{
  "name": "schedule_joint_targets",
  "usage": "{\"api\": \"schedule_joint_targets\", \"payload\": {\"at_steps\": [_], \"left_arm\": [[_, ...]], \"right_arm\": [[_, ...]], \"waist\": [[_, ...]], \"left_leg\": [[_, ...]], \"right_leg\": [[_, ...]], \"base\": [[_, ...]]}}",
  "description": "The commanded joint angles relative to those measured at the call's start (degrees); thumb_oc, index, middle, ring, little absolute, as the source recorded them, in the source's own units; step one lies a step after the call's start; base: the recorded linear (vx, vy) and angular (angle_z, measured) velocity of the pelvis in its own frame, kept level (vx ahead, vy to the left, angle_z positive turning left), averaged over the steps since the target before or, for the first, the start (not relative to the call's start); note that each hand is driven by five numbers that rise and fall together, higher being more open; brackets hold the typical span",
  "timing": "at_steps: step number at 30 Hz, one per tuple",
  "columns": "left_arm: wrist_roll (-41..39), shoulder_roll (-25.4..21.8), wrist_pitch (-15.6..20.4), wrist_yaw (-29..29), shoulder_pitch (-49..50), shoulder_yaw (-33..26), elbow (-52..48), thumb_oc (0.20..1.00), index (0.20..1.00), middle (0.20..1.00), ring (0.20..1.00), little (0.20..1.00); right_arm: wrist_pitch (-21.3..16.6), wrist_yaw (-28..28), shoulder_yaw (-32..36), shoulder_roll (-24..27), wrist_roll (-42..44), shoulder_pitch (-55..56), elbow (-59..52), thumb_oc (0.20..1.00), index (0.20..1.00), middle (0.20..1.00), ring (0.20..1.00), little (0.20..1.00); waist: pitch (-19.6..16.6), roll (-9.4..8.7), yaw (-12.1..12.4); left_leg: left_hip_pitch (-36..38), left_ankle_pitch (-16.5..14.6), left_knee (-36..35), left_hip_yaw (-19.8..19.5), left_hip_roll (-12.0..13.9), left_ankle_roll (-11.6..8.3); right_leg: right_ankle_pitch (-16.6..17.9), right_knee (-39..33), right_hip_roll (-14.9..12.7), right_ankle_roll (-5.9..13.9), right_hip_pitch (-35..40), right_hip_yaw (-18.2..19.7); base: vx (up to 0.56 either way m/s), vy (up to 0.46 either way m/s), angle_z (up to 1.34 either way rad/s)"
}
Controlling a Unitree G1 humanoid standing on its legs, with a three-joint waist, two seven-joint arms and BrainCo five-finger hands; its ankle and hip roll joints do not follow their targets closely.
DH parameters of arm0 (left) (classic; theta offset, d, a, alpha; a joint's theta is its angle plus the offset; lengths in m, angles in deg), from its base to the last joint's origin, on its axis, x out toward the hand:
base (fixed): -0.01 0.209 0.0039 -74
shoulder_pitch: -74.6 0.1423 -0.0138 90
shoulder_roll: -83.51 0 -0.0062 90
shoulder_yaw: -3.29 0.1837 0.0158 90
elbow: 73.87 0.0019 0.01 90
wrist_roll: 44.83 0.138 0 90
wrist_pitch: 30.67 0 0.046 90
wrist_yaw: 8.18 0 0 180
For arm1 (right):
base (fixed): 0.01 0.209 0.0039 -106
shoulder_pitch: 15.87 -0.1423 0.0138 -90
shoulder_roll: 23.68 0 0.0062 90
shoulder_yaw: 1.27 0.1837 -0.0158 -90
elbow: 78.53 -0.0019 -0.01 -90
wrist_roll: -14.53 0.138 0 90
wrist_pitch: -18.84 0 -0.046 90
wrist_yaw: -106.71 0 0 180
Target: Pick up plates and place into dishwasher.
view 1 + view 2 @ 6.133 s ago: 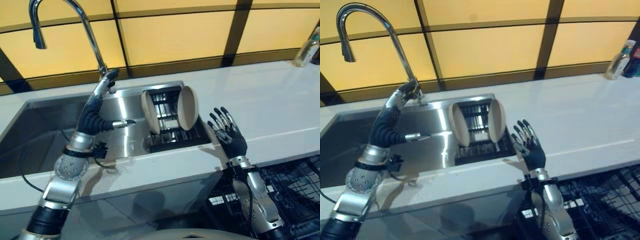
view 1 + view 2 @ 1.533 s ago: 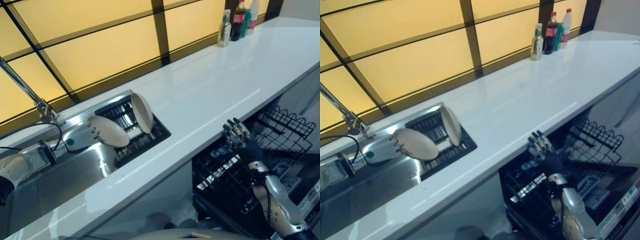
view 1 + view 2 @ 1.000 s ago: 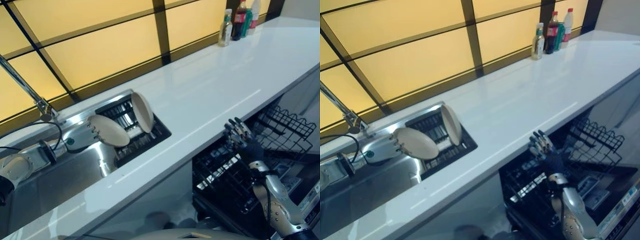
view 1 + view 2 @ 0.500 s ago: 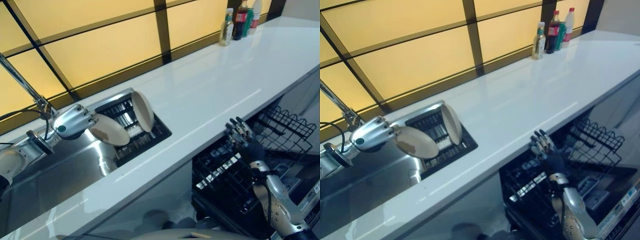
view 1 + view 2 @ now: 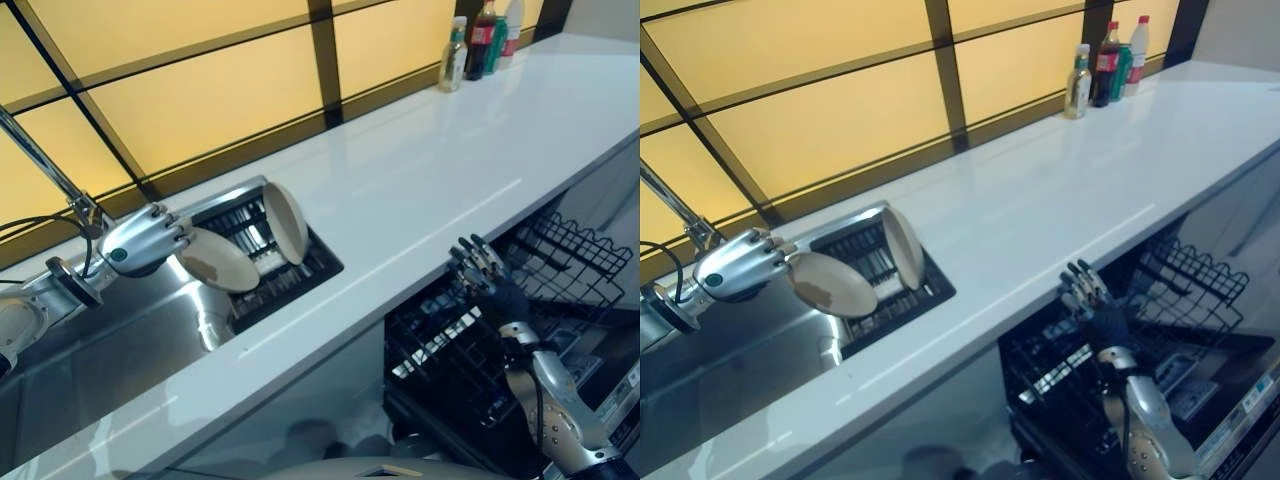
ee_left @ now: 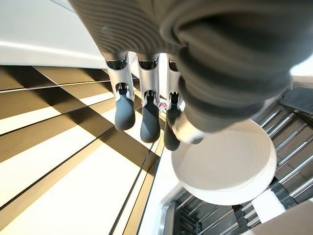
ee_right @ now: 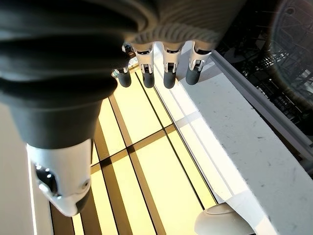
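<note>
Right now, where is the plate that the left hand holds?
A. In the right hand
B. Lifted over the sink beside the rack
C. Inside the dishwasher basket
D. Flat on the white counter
B: the left hand grips the plate above the sink, next to the rack.

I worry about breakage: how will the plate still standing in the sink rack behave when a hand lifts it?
The plate left in the rack looks rigid and glazed, so probably slippery and breakable if dropped. It stands on edge, leaning, so a nudge may tip it. The left hand already holds a similar plate by its rim, which suggests it is light enough.
</note>
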Motion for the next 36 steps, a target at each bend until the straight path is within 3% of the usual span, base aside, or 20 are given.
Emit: {"api": "schedule_joint_targets", "payload": {"at_steps": [1, 9, 16, 20, 23, 36], "left_arm": [[-5.19, -3.43, -1.46, 0.57, -0.59, -5.14, 1.03, 1.000, 1.000, 1.000, 1.000, 1.000], [-8.52, -1.31, -0.77, 8.88, 0.04, -3.49, 4.21, 1.000, 1.000, 1.000, 1.000, 1.000], [-16.86, 0.53, 1.39, 22.31, 0.91, -1.84, 3.70, 1.000, 1.000, 1.000, 1.000, 1.000], [-19.78, -0.52, 1.99, 26.32, 0.92, -1.54, 2.79, 1.000, 1.000, 1.000, 1.000, 1.000], [-20.24, -0.61, 1.48, 26.32, 0.73, -1.14, 2.52, 1.000, 1.000, 1.000, 1.000, 1.000], [-15.62, 3.27, -2.40, 16.81, 0.05, -0.28, 6.43, 1.000, 1.000, 1.000, 1.000, 1.000]], "right_arm": [[-4.21, -0.85, -2.40, 1.07, 0.49, -1.79, -4.50, 1.000, 1.000, 1.000, 1.000, 1.000], [-3.49, -1.72, -1.32, 1.69, 1.22, -1.72, -4.66, 1.000, 1.000, 1.000, 1.000, 1.000], [-2.45, -1.13, -0.83, 1.79, 0.68, -1.84, -5.03, 1.000, 1.000, 1.000, 1.000, 1.000], [-2.63, -1.30, -0.32, 2.07, 0.65, -1.30, -5.32, 1.000, 1.000, 1.000, 1.000, 1.000], [-2.85, -1.61, -0.03, 2.25, 0.60, -0.56, -5.62, 1.000, 1.000, 1.000, 1.000, 1.000], [-2.32, -4.27, 3.31, 3.47, 0.72, 2.36, -5.41, 1.000, 1.000, 1.000, 1.000, 1.000]], "waist": [[-1.94, -1.80, 0.46], [-1.20, -1.88, -0.15], [-0.56, -1.46, -0.50], [-0.05, -1.16, -0.65], [0.21, -1.12, -0.83], [1.11, -0.76, -2.65]], "left_leg": [[-5.60, 0.69, 1.11, -3.05, -0.57, 4.11], [-5.72, 0.82, 1.39, -2.78, -0.36, 4.14], [-5.96, 0.91, 1.76, -2.99, -0.26, 4.04], [-6.15, 0.95, 1.98, -2.87, -0.20, 3.96], [-6.32, 0.93, 2.07, -2.88, -0.18, 3.97], [-6.97, 1.10, 2.80, -1.90, -0.22, 3.71]], "right_leg": [[-5.12, 2.55, 0.42, 1.89, 0.87, -5.42], [-5.10, 2.93, 0.57, 1.81, 0.46, -5.01], [-5.32, 3.40, 0.43, 1.77, 0.22, -4.82], [-5.35, 3.49, 0.26, 1.87, 0.13, -4.85], [-5.37, 3.57, 0.10, 1.91, -0.04, -4.98], [-5.29, 4.79, -0.53, 2.11, -1.38, -3.76]], "base": [[0.00, 0.000, 0.00], [0.00, 0.000, 0.00], [0.01, 0.000, 0.00], [0.00, 0.000, 0.00], [0.00, 0.000, 0.00], [0.02, 0.008, 0.00]]}}
